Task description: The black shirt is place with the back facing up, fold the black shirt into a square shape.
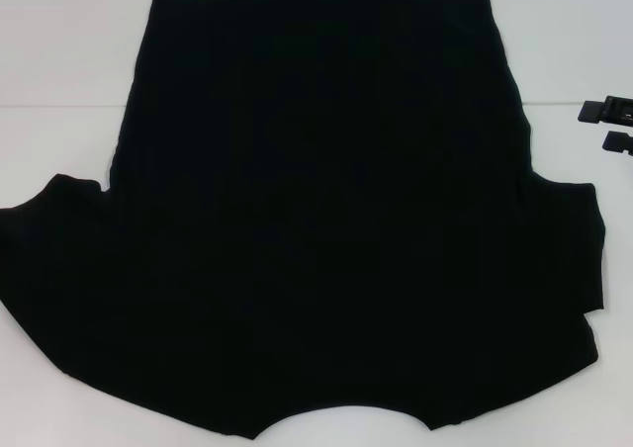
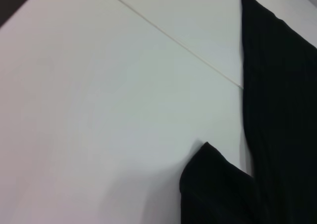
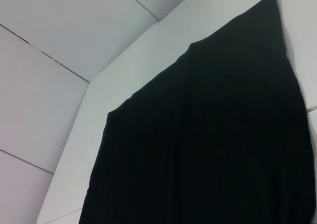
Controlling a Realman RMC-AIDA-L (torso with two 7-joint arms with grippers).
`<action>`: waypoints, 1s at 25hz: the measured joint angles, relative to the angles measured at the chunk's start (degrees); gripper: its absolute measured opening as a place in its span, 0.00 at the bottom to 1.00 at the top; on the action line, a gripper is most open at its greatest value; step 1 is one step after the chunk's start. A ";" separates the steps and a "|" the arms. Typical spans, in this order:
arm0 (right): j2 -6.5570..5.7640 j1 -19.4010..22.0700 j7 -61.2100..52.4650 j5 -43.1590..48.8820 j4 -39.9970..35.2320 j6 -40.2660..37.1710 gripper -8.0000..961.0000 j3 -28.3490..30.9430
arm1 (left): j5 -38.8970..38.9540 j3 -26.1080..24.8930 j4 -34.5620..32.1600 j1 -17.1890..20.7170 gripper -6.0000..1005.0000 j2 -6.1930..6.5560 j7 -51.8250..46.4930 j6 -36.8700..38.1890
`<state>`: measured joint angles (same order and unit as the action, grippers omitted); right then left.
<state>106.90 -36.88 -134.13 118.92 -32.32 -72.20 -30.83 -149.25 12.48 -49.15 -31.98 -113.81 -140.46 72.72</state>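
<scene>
Nearest the robot's body, the collar edge of the black shirt [image 1: 316,229] formed a shallow curved notch at the near edge of the head view, showing the white table [image 1: 59,61] beneath it. On either side of that notch the two short sleeves spread outward, the sleeve on the robot's left reaching the edge of the picture and the sleeve on the robot's right ending in a straight cuff. Farther out, the body of the garment lay flat and plain side up, with no lettering visible, and narrowed slightly toward a straight hem at the far side of the table.

Beyond the right sleeve cuff, the right gripper [image 1: 605,126] entered from the right edge of the head view as two dark fingers, one nearer and one farther, parted by a strip of bare table; they stood apart and held nothing. The gripper was clear of the cloth, just outside the shirt's right side seam and farther from the robot than the sleeve.

The left gripper appeared in none of the views. Its wrist camera showed the table, a thin seam across it, one sleeve tip and one long side edge of the shirt [image 2: 282,110]. The right wrist camera showed the shirt [image 3: 208,135] draped flat over the table, with tiled floor [image 3: 59,45] beyond the table edge.
</scene>
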 joint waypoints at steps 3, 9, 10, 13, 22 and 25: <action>-0.04 0.02 -0.31 0.00 0.01 -0.02 0.84 -0.22 | -1.08 0.42 -0.17 -1.01 0.02 0.30 -0.22 0.96; -0.03 0.05 -0.38 0.00 0.01 -0.06 0.84 -0.25 | -1.39 2.32 -0.24 -3.02 0.02 0.52 0.18 5.49; -0.03 0.06 -0.38 0.00 0.01 -0.04 0.84 -0.18 | -1.27 3.36 -0.25 -3.48 0.02 0.52 0.20 6.71; -0.03 0.07 -0.38 0.00 0.05 0.06 0.84 -0.15 | -1.05 7.25 -0.25 -5.36 0.02 0.52 -0.15 8.89; -0.03 -0.02 -0.36 0.00 0.17 0.40 0.84 -0.38 | -1.00 20.39 -0.25 -10.51 0.03 -0.23 -0.29 8.96; -0.03 -0.03 -0.32 -0.01 0.25 0.54 0.84 -0.38 | -0.99 27.49 -0.39 -10.99 0.03 -1.26 1.22 8.11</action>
<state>106.88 -36.92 -134.45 118.91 -32.07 -71.66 -31.21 -150.24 39.97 -49.54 -42.96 -115.06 -139.24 80.83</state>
